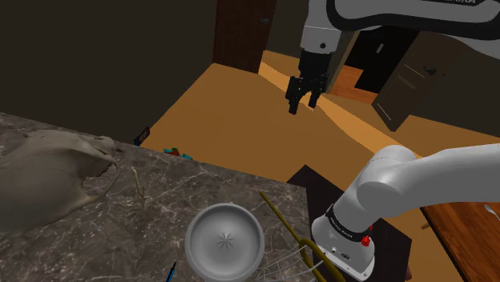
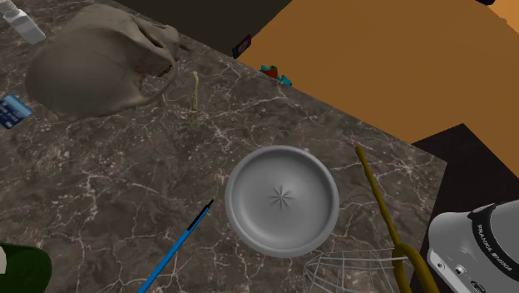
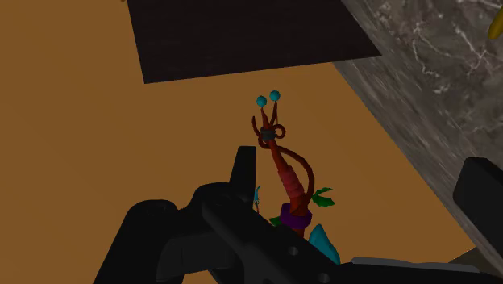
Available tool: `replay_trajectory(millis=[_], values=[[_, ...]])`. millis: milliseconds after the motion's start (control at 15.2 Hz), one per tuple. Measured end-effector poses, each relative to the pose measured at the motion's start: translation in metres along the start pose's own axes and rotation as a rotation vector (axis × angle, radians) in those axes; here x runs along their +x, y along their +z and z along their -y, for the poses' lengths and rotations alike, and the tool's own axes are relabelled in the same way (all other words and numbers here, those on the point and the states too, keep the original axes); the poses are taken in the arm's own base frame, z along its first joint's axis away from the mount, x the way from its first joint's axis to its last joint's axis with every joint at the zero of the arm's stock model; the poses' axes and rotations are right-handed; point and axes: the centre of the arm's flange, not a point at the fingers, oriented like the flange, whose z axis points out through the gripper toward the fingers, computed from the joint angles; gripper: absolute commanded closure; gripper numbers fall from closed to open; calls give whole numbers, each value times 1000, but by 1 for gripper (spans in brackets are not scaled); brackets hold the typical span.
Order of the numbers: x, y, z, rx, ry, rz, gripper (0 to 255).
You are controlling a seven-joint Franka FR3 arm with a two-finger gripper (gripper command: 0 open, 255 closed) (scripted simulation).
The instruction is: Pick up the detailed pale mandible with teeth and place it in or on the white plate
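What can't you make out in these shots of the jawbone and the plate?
Mandible: teeth not discernible in either exterior view; the shoulder view's left edge crops the big grey-tan object beside it.
Blue pen: cropped by both exterior views' bottom edges.
Wire basket: cropped by the second exterior view's bottom edge.
Red toy: lower end behind the gripper in the wrist view; its kind is unclear.

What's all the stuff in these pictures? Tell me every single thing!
jawbone: one, small and pale, beside a big grey-tan object at the counter's far end
plate: one, grey-white, mid-counter, empty
pen: one, blue, beside the plate
rod: one, yellow, on the plate's other side
basket: one, pale wire, near the stand
toy: one, red with teal balls, on the floor by the counter
counter: one, dark marbled
floor: orange
arm: one, white
gripper: one, black, open, above the floor
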Motion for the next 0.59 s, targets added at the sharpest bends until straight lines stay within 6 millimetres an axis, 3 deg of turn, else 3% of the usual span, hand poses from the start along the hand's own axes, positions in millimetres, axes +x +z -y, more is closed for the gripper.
replay_trajectory(millis=[132, 594], values=[[1, 1, 5, 1, 1, -1, 0], [18, 30, 80, 21, 12, -16, 0]])
